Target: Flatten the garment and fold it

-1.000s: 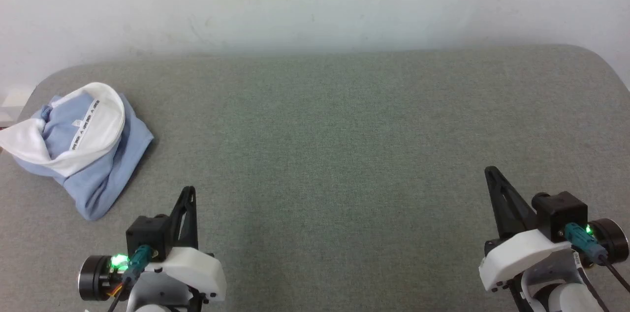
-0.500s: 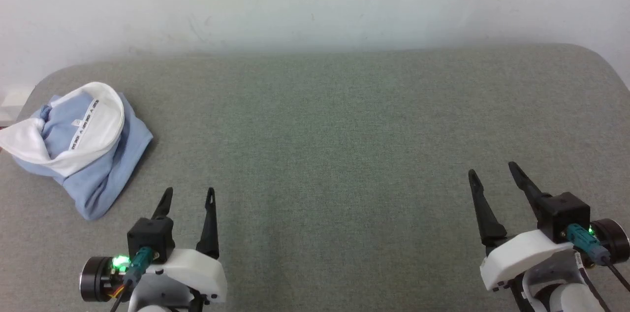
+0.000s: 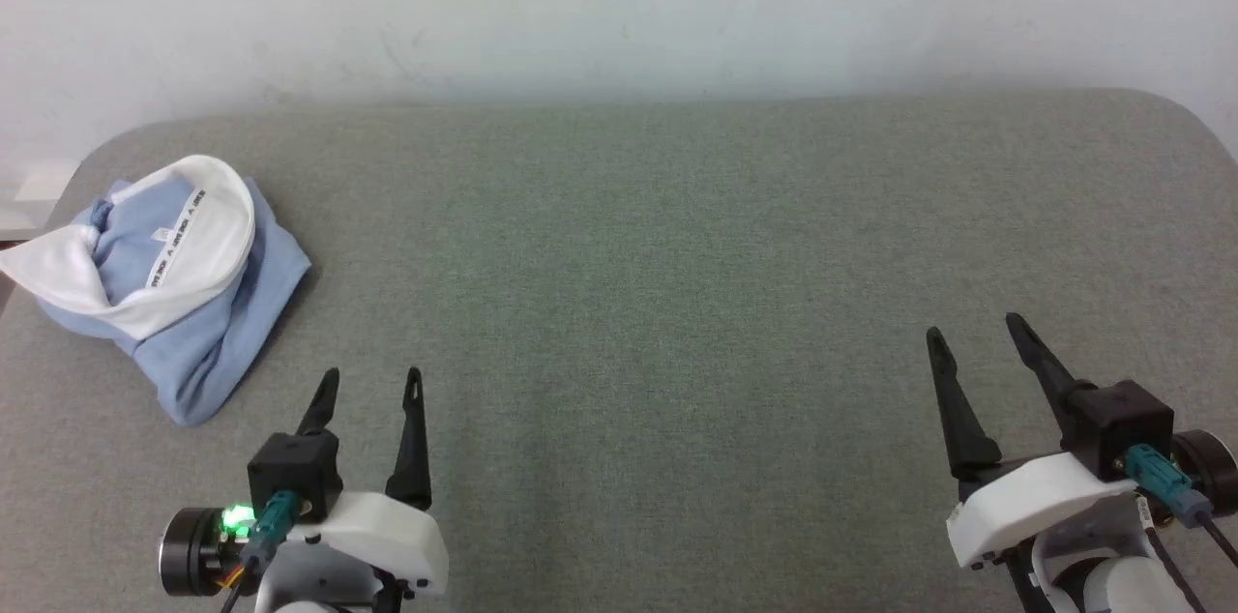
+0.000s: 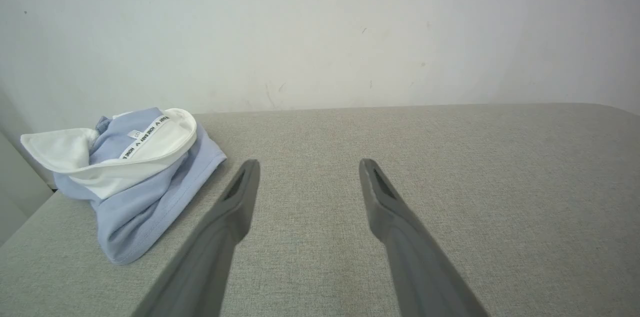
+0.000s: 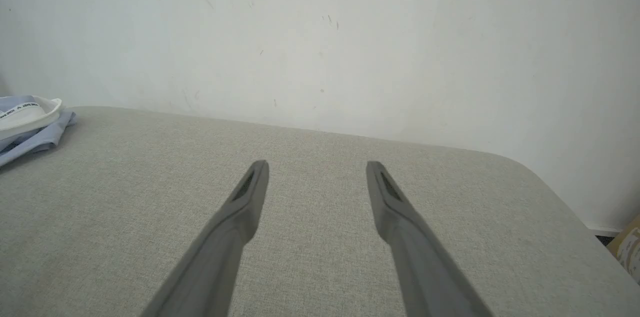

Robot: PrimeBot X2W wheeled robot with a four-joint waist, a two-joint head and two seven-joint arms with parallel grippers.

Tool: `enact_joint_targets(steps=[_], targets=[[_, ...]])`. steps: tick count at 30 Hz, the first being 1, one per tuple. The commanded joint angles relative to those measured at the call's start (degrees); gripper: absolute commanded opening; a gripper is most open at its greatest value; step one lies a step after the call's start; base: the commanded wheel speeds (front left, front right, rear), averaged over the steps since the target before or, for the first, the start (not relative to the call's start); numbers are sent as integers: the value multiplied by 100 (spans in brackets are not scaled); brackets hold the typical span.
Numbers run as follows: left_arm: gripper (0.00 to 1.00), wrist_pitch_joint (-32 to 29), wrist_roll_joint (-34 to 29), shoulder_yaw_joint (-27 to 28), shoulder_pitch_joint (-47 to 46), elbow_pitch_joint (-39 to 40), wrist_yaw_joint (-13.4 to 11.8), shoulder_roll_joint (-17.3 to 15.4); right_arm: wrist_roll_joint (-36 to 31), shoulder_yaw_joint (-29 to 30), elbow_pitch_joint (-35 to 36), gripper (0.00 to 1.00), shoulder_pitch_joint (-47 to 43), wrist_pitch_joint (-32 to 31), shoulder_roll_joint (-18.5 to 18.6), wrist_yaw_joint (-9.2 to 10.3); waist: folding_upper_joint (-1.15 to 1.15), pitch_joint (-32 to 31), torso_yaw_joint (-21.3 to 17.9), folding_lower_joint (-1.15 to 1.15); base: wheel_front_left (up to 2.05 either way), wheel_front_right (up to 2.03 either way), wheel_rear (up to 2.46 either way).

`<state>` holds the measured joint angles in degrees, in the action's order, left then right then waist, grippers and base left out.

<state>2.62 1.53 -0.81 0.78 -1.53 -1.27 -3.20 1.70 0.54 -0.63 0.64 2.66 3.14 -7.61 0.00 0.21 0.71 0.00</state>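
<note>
While left tool (image 3: 372, 373) and right tool (image 3: 973, 326) hover at the near edge, jaws spread w/ nothing held, the job looks unstarted. Further off, far left on the counter (image 3: 629, 304), the shirt (image 3: 208, 333) lies bunched, white collar (image 3: 218, 226) up. Next prob. needs left tool to reach over, pinch an edge, drag it to centre for spreading.
</note>
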Motion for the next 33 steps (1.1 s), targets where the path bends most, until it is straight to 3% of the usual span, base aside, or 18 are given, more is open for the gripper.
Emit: enact_joint_targets(steps=[1, 33], targets=[[100, 57, 36, -18, 25, -33, -63, 7, 52, 12, 0, 100, -26, 56, -6, 3, 0, -3, 22, 0, 0, 0, 0], [100, 441, 150, -8, 200, -44, -247, 15, -24, -196, 12, 100, -120, 439, -12, 6, 0, -59, 1012, 0, 0, 0, 0]])
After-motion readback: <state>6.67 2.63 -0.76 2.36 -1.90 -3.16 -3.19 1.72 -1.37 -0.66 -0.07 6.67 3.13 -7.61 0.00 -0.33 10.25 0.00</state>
